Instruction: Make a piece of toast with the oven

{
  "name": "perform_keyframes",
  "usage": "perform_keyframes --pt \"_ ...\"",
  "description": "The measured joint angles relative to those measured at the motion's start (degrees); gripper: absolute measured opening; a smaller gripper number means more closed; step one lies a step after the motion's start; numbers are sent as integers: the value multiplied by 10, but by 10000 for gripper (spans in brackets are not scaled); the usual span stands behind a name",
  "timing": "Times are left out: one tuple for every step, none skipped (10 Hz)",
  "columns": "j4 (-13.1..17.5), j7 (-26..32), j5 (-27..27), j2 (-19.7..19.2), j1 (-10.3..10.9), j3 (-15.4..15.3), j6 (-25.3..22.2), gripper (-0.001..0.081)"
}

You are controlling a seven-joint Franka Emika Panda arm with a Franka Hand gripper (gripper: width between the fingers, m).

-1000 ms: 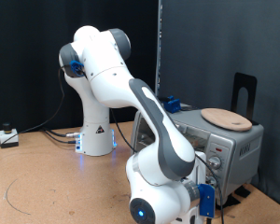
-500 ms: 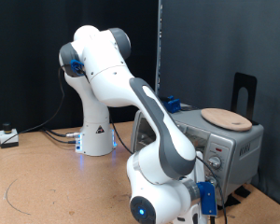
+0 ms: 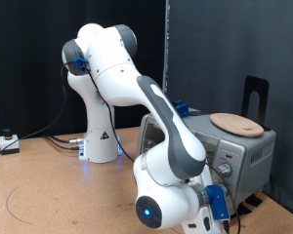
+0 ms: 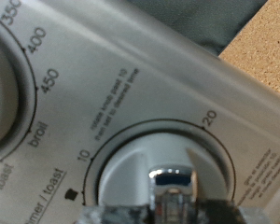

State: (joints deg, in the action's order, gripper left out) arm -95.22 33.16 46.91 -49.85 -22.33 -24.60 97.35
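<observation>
Wrist view: pincer (image 4: 174,191) closed narrow on the timer knob (image 4: 163,166) of the oven (image 3: 230,148). Judgement: turn squarely about the knob's axis, grip steady. Toast not visible.

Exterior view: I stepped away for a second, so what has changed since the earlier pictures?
The claw turned a little in place by the oven. In the wrist view the claw is at a knob. The oven and the wooden plate on top stayed put.
</observation>
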Motion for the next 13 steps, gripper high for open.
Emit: perform_keyframes --pt "-1 0 0 1 0 0 2 92" --pt "-2 0 1 1 0 0 2 92" --pt "-2 -1 1 1 0 0 2 92" --pt "-2 -1 1 1 0 0 2 92" --pt "-2 -2 1 1 0 0 1 92" --pt "-1 -2 2 1 0 0 1 92" --pt "3 -7 8 4 -3 0 1 140" --pt "8 -17 10 6 -6 0 -2 140" --pt "14 -25 11 6 -8 0 -5 325" --pt "19 -31 11 6 -12 1 -9 508" --pt "25 -42 11 6 -17 2 -20 508" --pt "33 -59 8 7 -26 5 -41 644" --pt "42 -89 -5 8 -33 12 -66 644"
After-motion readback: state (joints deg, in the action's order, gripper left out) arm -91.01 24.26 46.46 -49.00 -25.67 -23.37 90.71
